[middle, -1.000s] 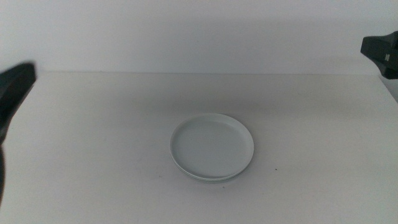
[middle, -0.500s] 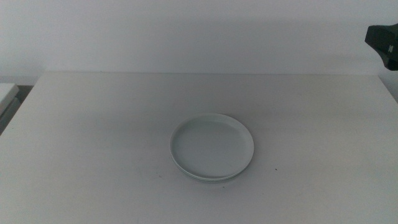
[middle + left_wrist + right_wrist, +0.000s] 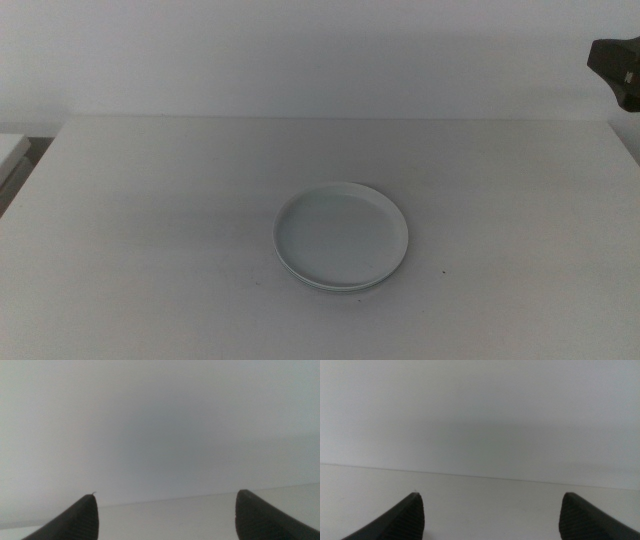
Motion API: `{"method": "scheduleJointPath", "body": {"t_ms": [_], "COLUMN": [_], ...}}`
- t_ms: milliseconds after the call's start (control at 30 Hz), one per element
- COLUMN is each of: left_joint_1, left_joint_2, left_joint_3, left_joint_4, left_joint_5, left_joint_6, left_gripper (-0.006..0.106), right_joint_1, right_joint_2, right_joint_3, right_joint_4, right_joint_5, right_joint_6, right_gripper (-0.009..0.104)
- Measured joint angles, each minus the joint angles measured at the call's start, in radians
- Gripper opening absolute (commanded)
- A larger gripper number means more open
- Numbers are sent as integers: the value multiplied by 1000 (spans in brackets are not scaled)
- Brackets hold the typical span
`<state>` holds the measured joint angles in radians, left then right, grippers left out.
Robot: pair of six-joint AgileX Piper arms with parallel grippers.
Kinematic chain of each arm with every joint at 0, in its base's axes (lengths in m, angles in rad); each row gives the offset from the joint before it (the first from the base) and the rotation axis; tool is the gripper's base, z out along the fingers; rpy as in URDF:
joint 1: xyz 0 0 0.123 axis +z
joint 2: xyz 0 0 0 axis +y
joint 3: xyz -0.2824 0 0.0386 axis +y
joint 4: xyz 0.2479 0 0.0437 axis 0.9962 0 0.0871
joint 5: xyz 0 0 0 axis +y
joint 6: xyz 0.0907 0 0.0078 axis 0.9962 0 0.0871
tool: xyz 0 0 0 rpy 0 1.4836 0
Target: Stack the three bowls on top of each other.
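Note:
The bowls point(image 3: 341, 236) sit nested in one stack at the middle of the table. The top bowl is pale whitish grey. A thin, faintly greenish lower rim point(image 3: 335, 289) shows under its front edge; I cannot tell how many bowls lie beneath. My left gripper point(image 3: 166, 494) is out of the middle view; its wrist view shows the jaws wide apart, open, with only table and wall between them. My right gripper point(image 3: 491, 494) is likewise open and holds nothing. Neither wrist view shows the bowls.
A dark part of the right arm point(image 3: 618, 65) hangs at the upper right corner, far from the stack. The white table point(image 3: 150, 220) ends at a wall behind, and its left edge point(image 3: 28, 170) shows.
The left arm's dark shape at the picture's left edge has pulled out of the middle view. The stack has not moved. The right arm's part has barely shifted.

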<state>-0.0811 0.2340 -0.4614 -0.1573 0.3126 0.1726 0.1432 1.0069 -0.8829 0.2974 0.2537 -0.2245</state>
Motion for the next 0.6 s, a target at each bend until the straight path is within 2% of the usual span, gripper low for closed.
{"method": "scheduleJointPath", "body": {"t_ms": [267, 600], "left_joint_1": [0, 0], "left_joint_2": [-11, -53], "left_joint_3": [52, 159], "left_joint_4": [67, 74], "left_joint_5": [-17, -27], "left_joint_6": [-13, -15], "left_gripper": [94, 94], "right_joint_1": [0, 0], "right_joint_2": [0, -14], "right_joint_3": [0, 13], "right_joint_4": [0, -10], "right_joint_5": [0, -10], "right_joint_6": [0, 0], "right_gripper": [84, 84]}}
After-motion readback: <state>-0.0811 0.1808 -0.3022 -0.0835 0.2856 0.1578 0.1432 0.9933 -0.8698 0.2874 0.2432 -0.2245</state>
